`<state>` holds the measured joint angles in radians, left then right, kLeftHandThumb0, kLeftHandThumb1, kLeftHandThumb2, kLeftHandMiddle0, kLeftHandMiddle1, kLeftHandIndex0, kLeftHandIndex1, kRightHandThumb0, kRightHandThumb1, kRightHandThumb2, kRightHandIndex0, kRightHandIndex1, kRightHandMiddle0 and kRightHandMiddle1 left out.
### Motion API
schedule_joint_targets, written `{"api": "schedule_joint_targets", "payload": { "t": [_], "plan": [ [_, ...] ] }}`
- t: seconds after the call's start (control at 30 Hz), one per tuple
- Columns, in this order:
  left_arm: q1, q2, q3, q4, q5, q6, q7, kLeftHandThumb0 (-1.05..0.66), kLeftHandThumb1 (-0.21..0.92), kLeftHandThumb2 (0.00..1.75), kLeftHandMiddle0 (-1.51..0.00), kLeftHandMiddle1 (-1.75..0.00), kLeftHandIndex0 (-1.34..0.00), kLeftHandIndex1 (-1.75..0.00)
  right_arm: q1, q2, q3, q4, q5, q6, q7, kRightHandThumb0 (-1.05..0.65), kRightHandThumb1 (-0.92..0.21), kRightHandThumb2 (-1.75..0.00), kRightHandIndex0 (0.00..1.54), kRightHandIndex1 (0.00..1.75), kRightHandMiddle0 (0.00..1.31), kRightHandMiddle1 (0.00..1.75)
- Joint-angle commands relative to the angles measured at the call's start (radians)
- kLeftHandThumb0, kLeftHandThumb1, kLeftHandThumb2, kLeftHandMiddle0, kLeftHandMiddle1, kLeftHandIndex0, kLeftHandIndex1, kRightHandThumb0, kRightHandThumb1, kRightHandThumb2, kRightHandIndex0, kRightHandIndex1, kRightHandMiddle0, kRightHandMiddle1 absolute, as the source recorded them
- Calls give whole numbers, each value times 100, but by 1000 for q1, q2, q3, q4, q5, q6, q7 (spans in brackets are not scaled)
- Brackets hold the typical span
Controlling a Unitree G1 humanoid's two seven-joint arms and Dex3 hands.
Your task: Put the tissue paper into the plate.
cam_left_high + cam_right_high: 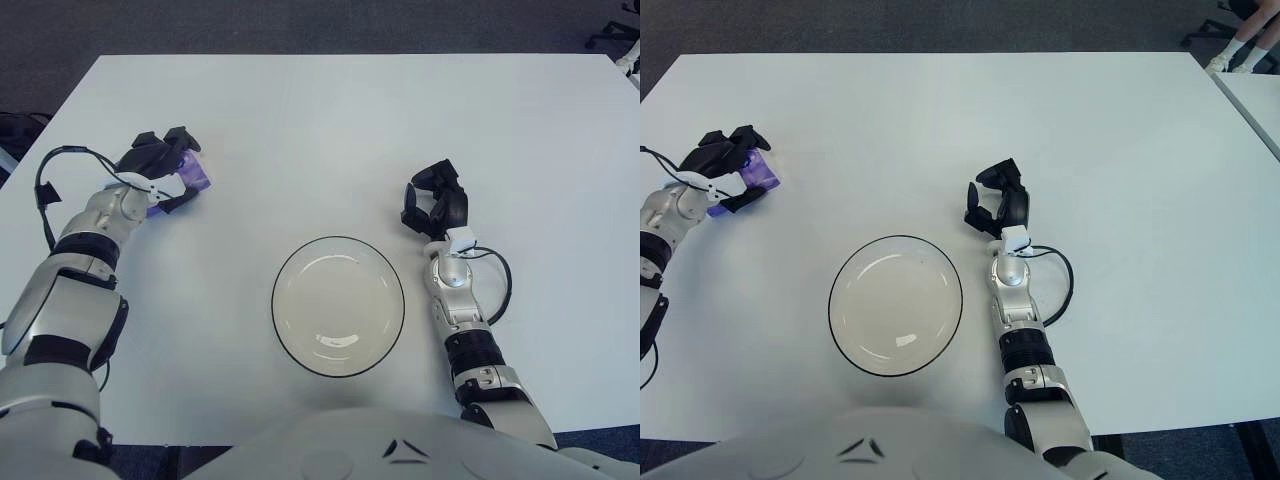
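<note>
You can only see part of the tissue paper [192, 172]: it shows as a small purple packet, mostly covered by the black fingers [160, 148] of your left hand [165, 170], so you can't make out its full shape. That hand is open over the packet at the far left of the white table [330, 130], well apart from the plate [338, 305]. You cannot tell whether the packet touches the tabletop or is lifted just off it. In the right eye view your left forearm is cut off by the frame edge and only the hand and wrist show, while the left eye view shows the whole arm and its cable. The right eye view also takes in a second table edge and someone's feet at the top right corner, which the left eye view barely shows. Your right hand [435, 205] shows just right of the plate, fingers loosely curled and holding nothing. The plate is a round, pale, dark-rimmed dish near the table's front edge.
</note>
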<state>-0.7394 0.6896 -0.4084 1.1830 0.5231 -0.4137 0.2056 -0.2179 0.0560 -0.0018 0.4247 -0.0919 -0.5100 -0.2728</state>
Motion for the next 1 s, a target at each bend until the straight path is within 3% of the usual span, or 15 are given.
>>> {"api": "schedule_joint_targets", "payload": {
  "t": [0.0, 0.37, 0.67, 0.87, 0.97],
  "plan": [
    [158, -88, -26, 69, 12, 28, -87, -53, 17, 150, -126, -175, -73, -175, 162, -3, -2, 133, -13, -15, 6, -42, -53, -105, 69, 175, 44, 175],
    [201, -125, 175, 41, -232, -66, -203, -54, 15, 152, -134, -175, -74, -175, 170, -1, -1, 119, -12, -13, 7, -42, -53, -105, 70, 175, 44, 175],
    [235, -139, 270, -40, -341, -121, -233, -54, 15, 153, -136, -175, -75, -175, 168, -2, -3, 122, -9, -10, 11, -41, -54, -105, 69, 175, 44, 175],
    [271, -164, 342, -132, -421, -160, -230, -52, 17, 149, -134, -175, -72, -175, 168, -2, -3, 125, -8, -18, 15, -41, -54, -105, 69, 175, 44, 175],
    [315, -168, 381, -271, -462, -177, -210, -52, 19, 148, -134, -175, -71, -175, 167, 0, -3, 125, -9, -15, 13, -41, -54, -105, 69, 175, 44, 175]
  ]
}}
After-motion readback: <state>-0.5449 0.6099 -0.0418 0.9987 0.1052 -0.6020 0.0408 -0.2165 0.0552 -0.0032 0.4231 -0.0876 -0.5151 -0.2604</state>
